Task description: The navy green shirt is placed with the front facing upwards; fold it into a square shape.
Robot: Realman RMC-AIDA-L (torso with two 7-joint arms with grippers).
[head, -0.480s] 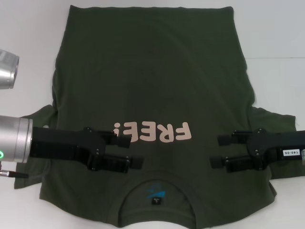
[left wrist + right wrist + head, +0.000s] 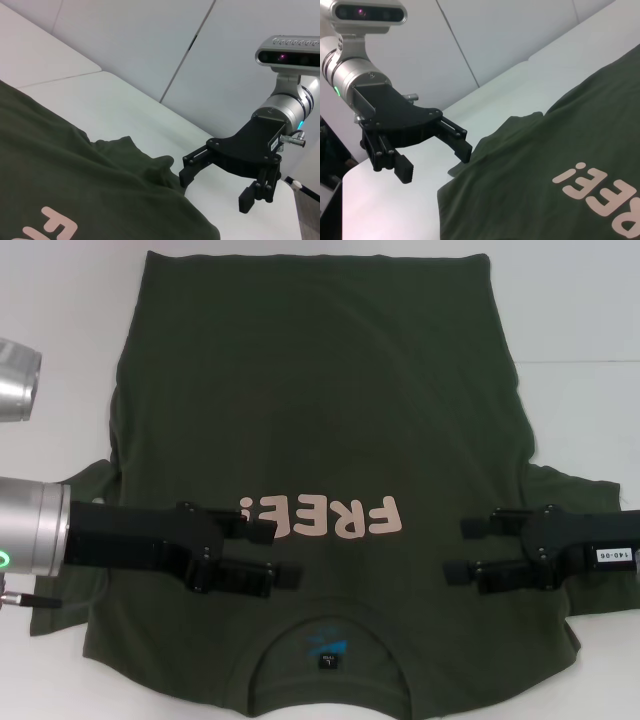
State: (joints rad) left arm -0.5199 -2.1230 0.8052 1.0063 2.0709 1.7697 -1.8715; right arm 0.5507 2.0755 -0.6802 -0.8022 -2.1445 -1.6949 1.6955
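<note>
1. Head view: dark green shirt (image 2: 320, 440) lies flat on the white table (image 2: 580, 320), filling the frame's centre, collar at the bottom edge, pink lettering upside down.
2. My left gripper (image 2: 275, 555) hangs over the shirt at lower left, jaws apart, holding nothing.
3. My right gripper (image 2: 462, 550) sits at lower right near the sleeve, jaws likewise spread, empty.
</note>
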